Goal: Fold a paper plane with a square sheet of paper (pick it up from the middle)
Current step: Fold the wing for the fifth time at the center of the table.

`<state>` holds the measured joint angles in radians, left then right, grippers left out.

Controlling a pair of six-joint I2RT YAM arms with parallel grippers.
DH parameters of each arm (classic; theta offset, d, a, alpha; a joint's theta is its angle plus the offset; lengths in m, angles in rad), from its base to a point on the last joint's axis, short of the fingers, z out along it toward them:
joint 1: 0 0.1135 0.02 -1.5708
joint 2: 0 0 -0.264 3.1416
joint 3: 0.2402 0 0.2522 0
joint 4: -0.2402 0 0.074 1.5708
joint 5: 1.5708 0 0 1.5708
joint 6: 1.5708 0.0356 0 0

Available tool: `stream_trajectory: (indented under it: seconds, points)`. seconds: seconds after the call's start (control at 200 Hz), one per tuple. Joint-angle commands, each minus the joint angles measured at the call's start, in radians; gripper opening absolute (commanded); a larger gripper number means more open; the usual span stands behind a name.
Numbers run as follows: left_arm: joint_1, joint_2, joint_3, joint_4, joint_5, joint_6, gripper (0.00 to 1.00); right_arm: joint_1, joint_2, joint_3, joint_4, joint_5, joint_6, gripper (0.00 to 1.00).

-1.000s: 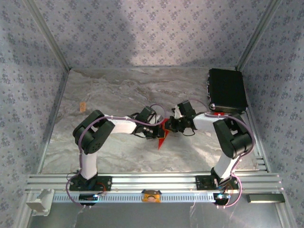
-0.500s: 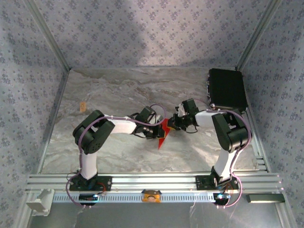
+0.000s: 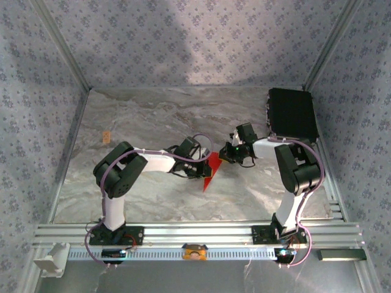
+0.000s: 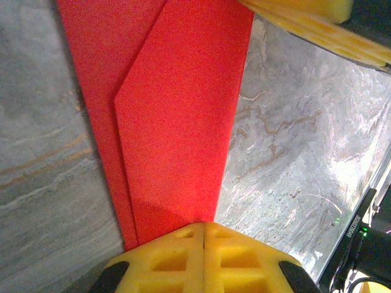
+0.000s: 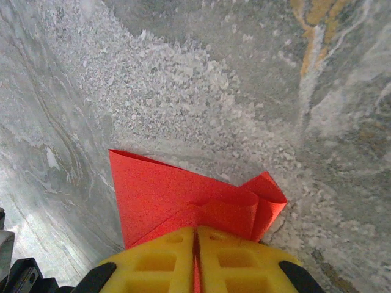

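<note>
The square sheet of paper (image 3: 209, 173) is bright red and folded into a slim pointed shape on the marble table, its point toward the near edge. In the left wrist view its layered folds (image 4: 177, 122) run away from my left gripper (image 4: 203, 227). That gripper is shut, with its tips down on the paper's end and no red in the seam. My right gripper (image 5: 196, 235) is slightly open around the sheet (image 5: 165, 195), with red showing between its pads. A curled flap (image 5: 269, 196) stands up beside it. In the top view both grippers meet at the sheet, left gripper (image 3: 203, 166) and right gripper (image 3: 226, 157).
A black case (image 3: 293, 115) lies at the back right corner. A small tan piece (image 3: 106, 137) sits at the far left of the table (image 3: 140, 116). Patterned walls close in three sides, and an aluminium rail (image 3: 195, 232) runs along the near edge.
My right wrist has swung a little toward the back and turned, still gripping the paper's edge. The left arm and the sheet's point have stayed where they were.
</note>
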<state>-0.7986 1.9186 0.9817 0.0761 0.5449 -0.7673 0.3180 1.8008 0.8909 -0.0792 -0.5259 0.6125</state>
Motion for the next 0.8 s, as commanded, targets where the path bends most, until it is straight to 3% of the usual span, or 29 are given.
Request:
stream_trajectory:
  seconds: [0.0,0.794]
  points:
    - [-0.008,-0.001,-0.040,-0.143,-0.039,0.018,0.00,-0.041,0.010,0.008,-0.015,0.155,0.008,0.12]
    - [-0.001,0.066,-0.035,-0.110,-0.021,0.001,0.00,-0.024,-0.165,-0.106,0.113,0.043,0.048,0.17]
